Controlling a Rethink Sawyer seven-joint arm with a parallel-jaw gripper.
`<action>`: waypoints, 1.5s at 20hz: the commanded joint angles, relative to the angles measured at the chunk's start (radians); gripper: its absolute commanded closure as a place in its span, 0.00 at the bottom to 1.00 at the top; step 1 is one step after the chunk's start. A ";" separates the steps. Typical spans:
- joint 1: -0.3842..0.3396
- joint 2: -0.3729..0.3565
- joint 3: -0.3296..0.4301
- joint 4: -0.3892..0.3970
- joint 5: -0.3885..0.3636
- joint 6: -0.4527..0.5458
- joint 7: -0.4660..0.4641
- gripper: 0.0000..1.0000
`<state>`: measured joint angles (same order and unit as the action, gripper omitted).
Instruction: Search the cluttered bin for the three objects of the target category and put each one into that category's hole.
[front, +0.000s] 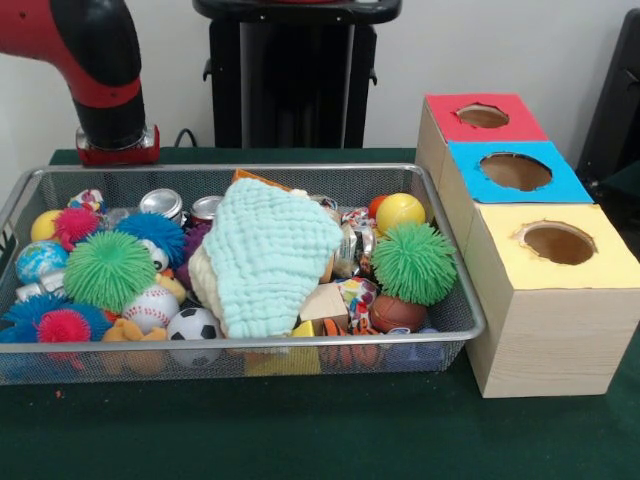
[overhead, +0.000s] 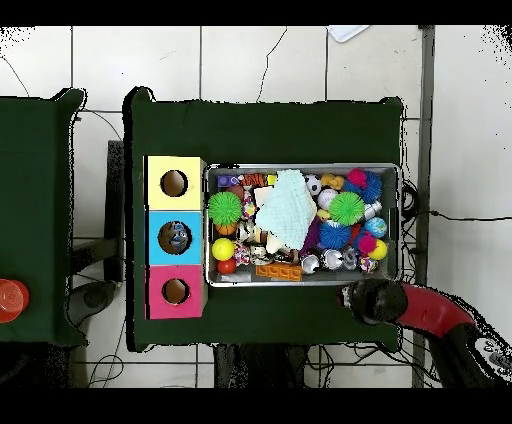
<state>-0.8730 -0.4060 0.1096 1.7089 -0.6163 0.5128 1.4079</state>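
Though cans (front: 161, 203) lie in bin (front: 300, 172), arm (front: 100, 60) hangs outside.

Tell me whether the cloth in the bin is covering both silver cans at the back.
No: the pale green cloth lies mid-bin, and the two silver cans stand uncovered beside it.

Robotics lab: red robot arm (front: 95, 60) on pedestal (front: 295, 70), green-clothed table (front: 300, 430), tiled floor (overhead: 260, 60).

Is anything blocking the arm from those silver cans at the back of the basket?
Nothing lies on the two silver cans that show at the far side of the bin; their tops are bare. The arm hangs outside the rim just behind them. A pale green cloth covers the middle and could hide a third.
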 joint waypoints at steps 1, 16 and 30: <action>0.047 -0.138 0.057 0.068 0.040 0.067 0.034 0.00; -0.037 -0.201 0.260 0.033 0.174 0.101 -0.083 0.00; 0.039 -0.033 0.114 -0.065 0.010 0.051 0.028 0.00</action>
<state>-0.8909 -0.5575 0.2717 1.7365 -0.5047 0.5582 1.4077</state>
